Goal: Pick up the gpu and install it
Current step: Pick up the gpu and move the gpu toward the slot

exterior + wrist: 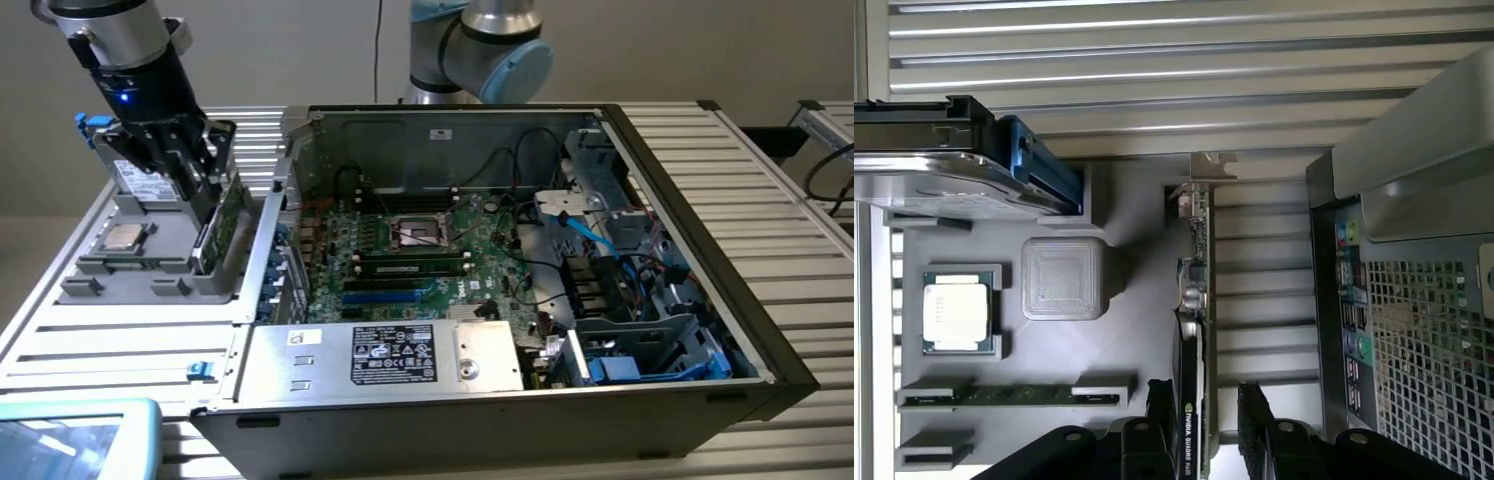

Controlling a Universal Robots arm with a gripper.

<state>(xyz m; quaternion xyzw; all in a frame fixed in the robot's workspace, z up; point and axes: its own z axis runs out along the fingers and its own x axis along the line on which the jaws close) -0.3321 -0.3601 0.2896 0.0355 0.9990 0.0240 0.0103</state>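
In the exterior view, the gripper (pixel 200 193) is seen low over the gray parts holder (pixel 134 262). The holder is laid on the slatted table (pixel 107 345) at the exterior view's left of the open computer case (pixel 467 430). The gpu (pixel 227 225) is stood on edge along the holder's edge nearest the case, directly under the gripper. The motherboard (pixel 414 250) is exposed inside the case.

In the wrist view, the gpu (pixel 1197 290) is viewed edge-on, with its long axis running from the gripper (pixel 1204 405) toward the silver bracket (pixel 1212 165). The fingers (pixel 1254 420) are spread, one on each face of the card at the end opposite the bracket. A gap is left on one side, so no pinch is judged made yet. A processor (pixel 954 312) and a memory stick (pixel 1014 397) are seated elsewhere in the holder.
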